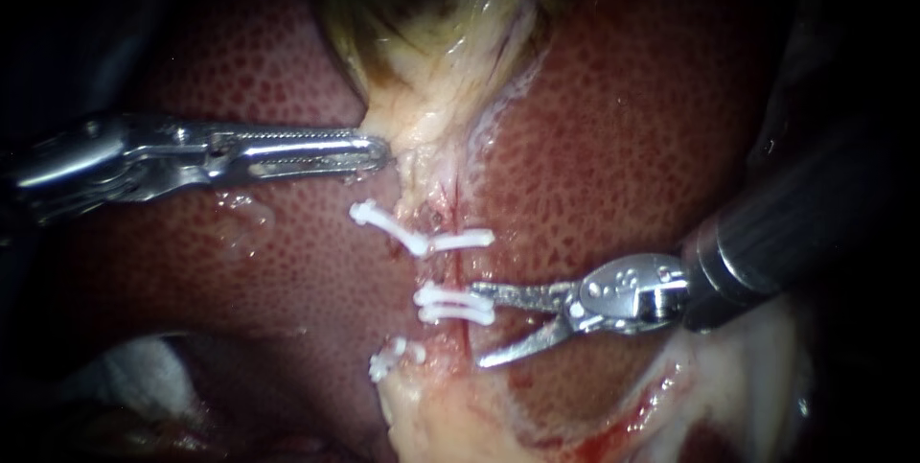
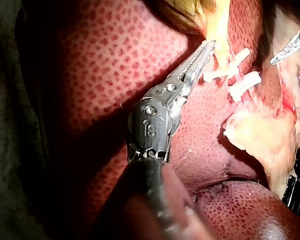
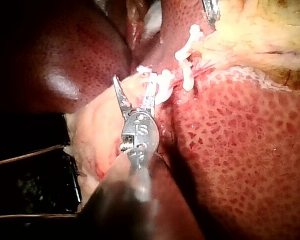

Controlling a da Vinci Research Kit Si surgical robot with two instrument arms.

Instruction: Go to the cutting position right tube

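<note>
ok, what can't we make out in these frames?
Endoscope view: which tube the task means; pale tissue and clips cover that stretch.
Endoscope view: lowest clip, half sunk in that tissue.
Left wrist view: right instrument, cut by the edge, only open jaws show.
Right wrist view: tissue under the right instrument, hidden by its blurred shaft.

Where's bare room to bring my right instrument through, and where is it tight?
Free: bare liver above the right instrument, right of the clips; also liver below the left instrument. Crowded: along the tube, where clips sit beside the right instrument's open jaws.
</note>
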